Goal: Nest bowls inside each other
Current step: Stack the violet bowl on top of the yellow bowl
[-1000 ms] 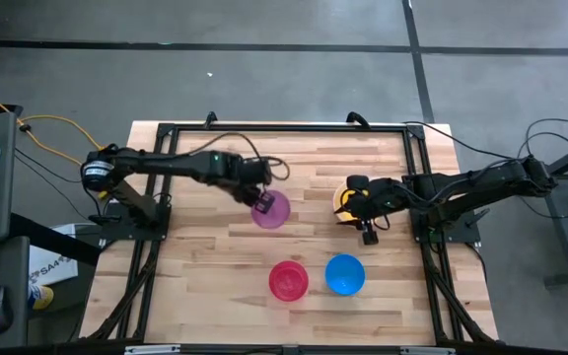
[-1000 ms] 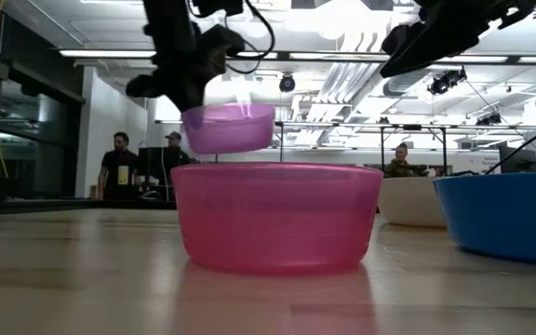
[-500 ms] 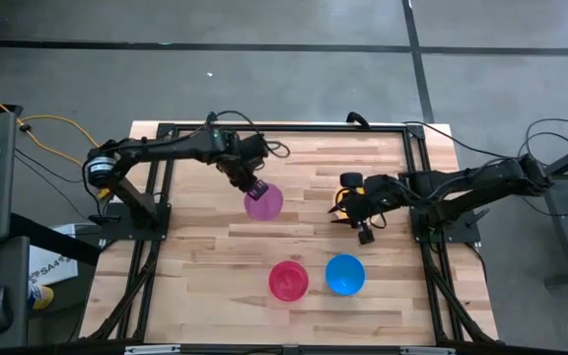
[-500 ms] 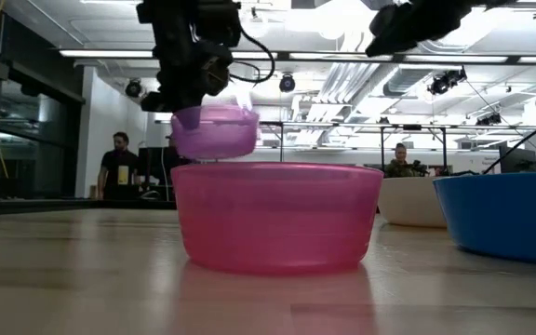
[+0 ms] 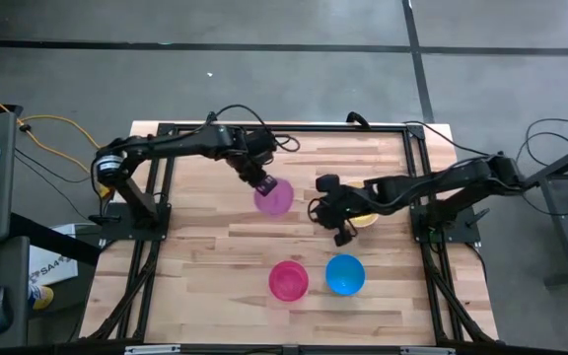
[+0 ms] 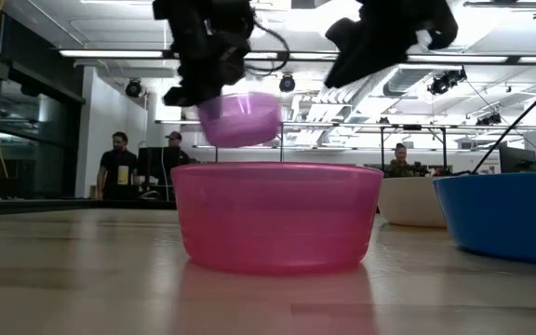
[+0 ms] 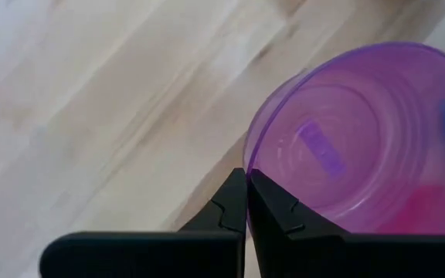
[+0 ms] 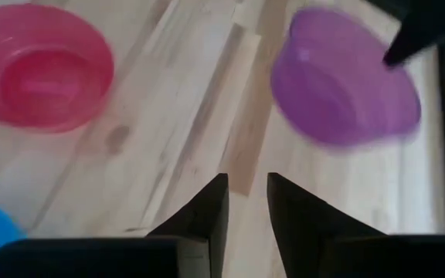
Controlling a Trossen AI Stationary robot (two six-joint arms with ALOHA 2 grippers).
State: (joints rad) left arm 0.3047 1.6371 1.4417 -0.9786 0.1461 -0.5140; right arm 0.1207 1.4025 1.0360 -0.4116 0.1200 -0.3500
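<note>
bowls: 1 purple [image 5: 273, 196], 1 pink [image 5: 288, 280], 1 blue [image 5: 344, 274], 1 yellow | left hand [image 5: 261, 182] clamps purple | right hand [image 5: 325, 213] apart, empty

A pale wooden table [image 5: 215, 247] stands on a grey concrete floor [image 5: 264, 59], and beyond it stretches a large open workshop with bright strip lights [image 6: 119, 53] on a white ceiling, tall dark windows, and people [image 6: 119, 166] standing at distant desks.

From above I've got one bowl [image 5: 273, 196] lifted off the bench [image 5: 195, 247], pinched at its rim by my left pincer [image 5: 261, 183]. My right pincer [image 5: 325, 209] sits at its three o'clock, empty. Two bowls [image 5: 288, 280] [image 5: 344, 275] rest side by side at six o'clock.
</note>
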